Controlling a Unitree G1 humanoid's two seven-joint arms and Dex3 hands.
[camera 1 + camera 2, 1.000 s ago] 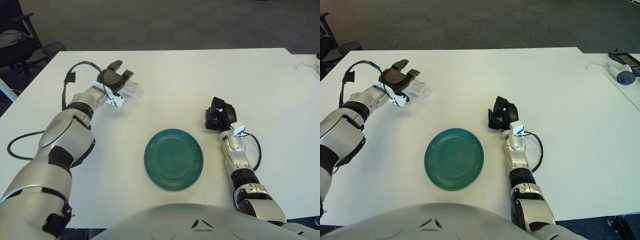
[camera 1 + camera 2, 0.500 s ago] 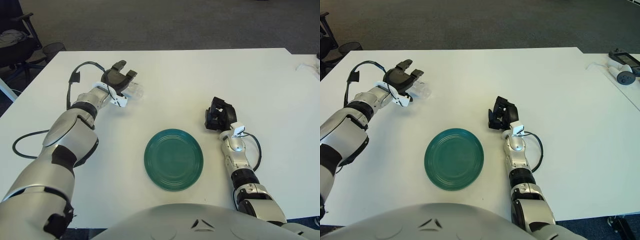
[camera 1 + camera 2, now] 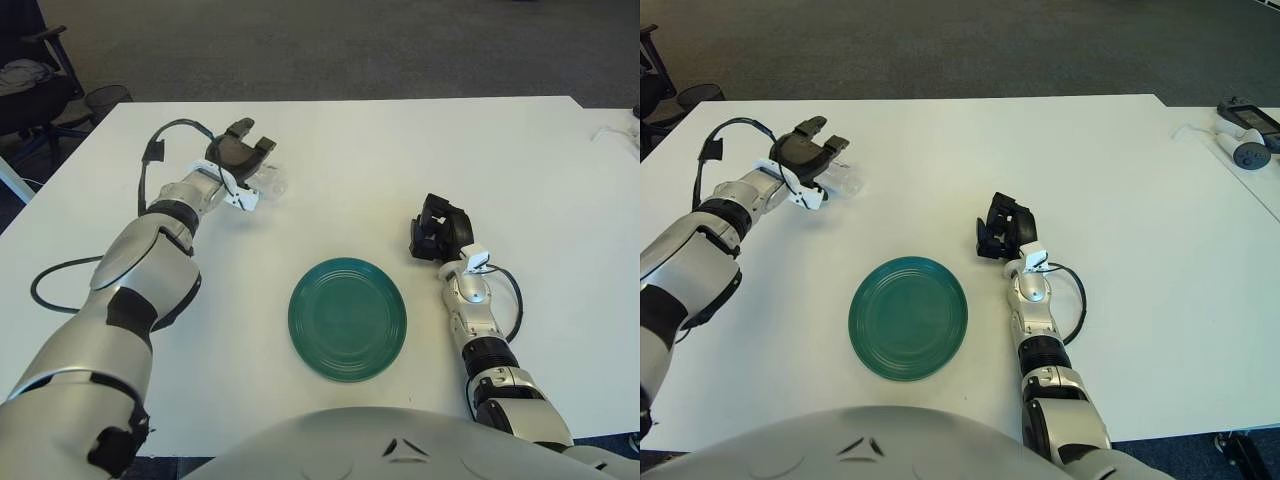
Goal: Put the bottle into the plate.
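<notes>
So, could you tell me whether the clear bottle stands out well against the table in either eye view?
Left eye view: the bottle is clear on the white table, only faint outlines showing, half covered by the left hand. Right eye view: the same, its tip barely visible. The green plate contrasts sharply in both.

The table [image 3: 350, 160] is plain white, unpatterned. On it sits a plate [image 3: 347, 318] in deep teal green — one solid colour, with faint concentric rings toward the rim. The bottle [image 3: 268, 182] is clear and colourless, the white tabletop showing through it. The left hand [image 3: 240, 157] has black fingers on a silver-grey arm with black joint bands and a white block at the wrist. The right hand [image 3: 438, 229] is black too, on a silver forearm — a black cable loops beside it. Beyond the table, the carpet [image 3: 330, 45] is dark grey, finely speckled.
</notes>
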